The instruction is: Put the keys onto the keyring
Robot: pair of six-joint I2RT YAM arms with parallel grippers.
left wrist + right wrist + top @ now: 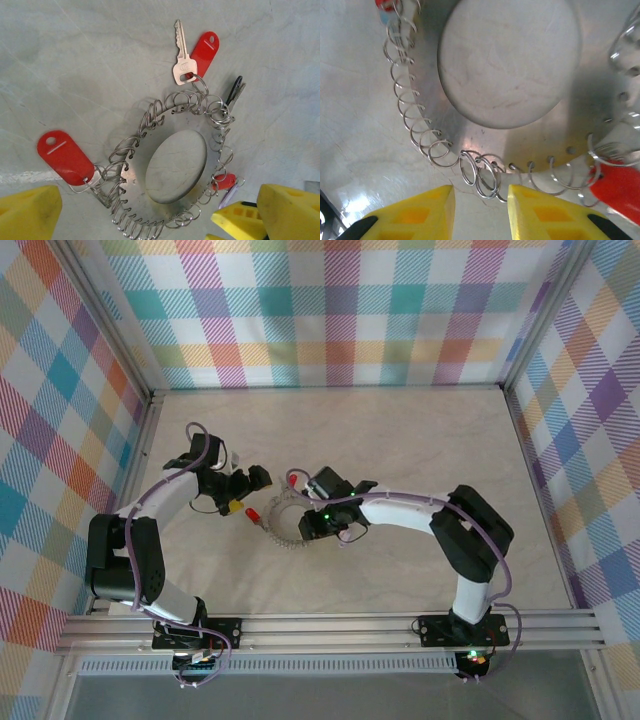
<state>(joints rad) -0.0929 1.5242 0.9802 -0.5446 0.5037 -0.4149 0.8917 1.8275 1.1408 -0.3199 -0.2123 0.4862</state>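
on the pale marbled table (400,440), two arms meet over their work. the left gripper (160,222) hangs wide open, its yellow fingers (30,212) set well apart at the near side of the keyring (134,181). the right gripper (481,210) is parted more narrowly, and a few rim loops lie just ahead of the gap with nothing visibly clamped. the keyring lies flat near the table's middle – a thin metal plate with an open centre and wire loops all round. it looks stiff and light, and likely to skate on the smooth top, so the bare plate edge between loops seems the surest hold. already hooked on are a silver key (181,55), some red tags (65,157) and a dark one (235,90). the keys are light – best pinched by their plastic heads.
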